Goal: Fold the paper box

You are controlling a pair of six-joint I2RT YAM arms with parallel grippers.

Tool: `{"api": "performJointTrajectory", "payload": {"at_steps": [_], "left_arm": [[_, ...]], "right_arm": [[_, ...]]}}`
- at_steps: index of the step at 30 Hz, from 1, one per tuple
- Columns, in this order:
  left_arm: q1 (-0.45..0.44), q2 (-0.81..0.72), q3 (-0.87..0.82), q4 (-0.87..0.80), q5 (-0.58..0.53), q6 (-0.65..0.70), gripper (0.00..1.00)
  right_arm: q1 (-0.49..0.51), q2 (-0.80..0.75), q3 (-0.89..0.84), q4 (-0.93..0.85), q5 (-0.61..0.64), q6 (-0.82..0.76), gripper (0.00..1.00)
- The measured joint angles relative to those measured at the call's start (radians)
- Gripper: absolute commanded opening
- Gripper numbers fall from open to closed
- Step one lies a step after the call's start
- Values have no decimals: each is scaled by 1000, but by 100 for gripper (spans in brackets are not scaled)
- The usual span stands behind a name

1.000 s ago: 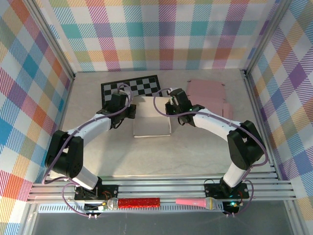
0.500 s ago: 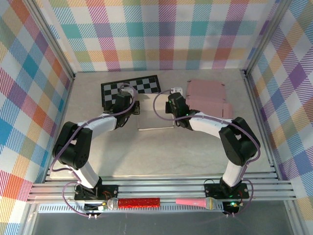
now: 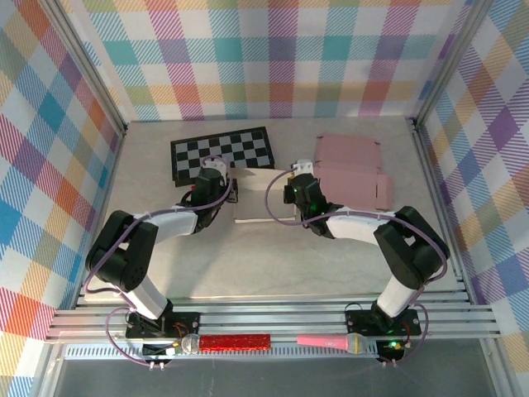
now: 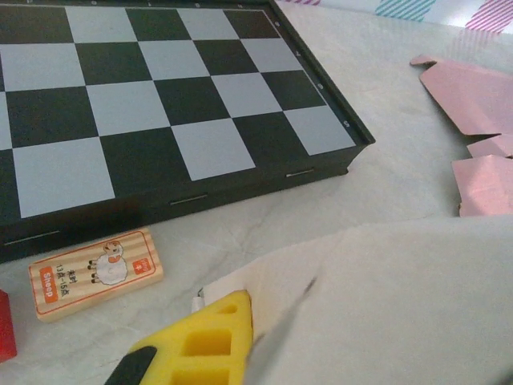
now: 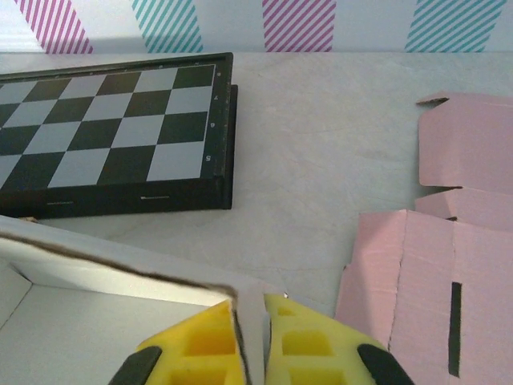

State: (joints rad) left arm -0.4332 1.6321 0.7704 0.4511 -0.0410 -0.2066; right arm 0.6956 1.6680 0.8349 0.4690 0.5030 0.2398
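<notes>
Top view: the paper box sits mid-table, between the arms and just in front of the chessboard. Pink box blanks lie flat to its right. The left gripper is set at the box's left edge and the right gripper at its right edge.

Left wrist: one yellow finger of the left gripper is pressed against a white panel of the paper box. Its mate is hidden behind the sheet, so the jaws are taken as closed on the panel. A wooden block lies beside the chessboard.

Right wrist: the right gripper is clamped on an upright wall of the paper box, with the card sandwiched between both fingers.

Step judged: mid-fold, side walls being raised. The next move calls for both grips to be moved together and the walls turned along their creases, not pulled apart.
</notes>
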Motion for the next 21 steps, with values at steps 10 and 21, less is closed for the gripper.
{"api": "performJointTrajectory", "payload": {"at_steps": [10, 21], "left_arm": [[-63, -35, -66, 44, -86, -10, 0], [-143, -34, -197, 233, -208, -11, 0]], "right_arm": [[21, -32, -85, 76, 47, -93, 0], [32, -33, -208, 288, 47, -153, 0]]}}
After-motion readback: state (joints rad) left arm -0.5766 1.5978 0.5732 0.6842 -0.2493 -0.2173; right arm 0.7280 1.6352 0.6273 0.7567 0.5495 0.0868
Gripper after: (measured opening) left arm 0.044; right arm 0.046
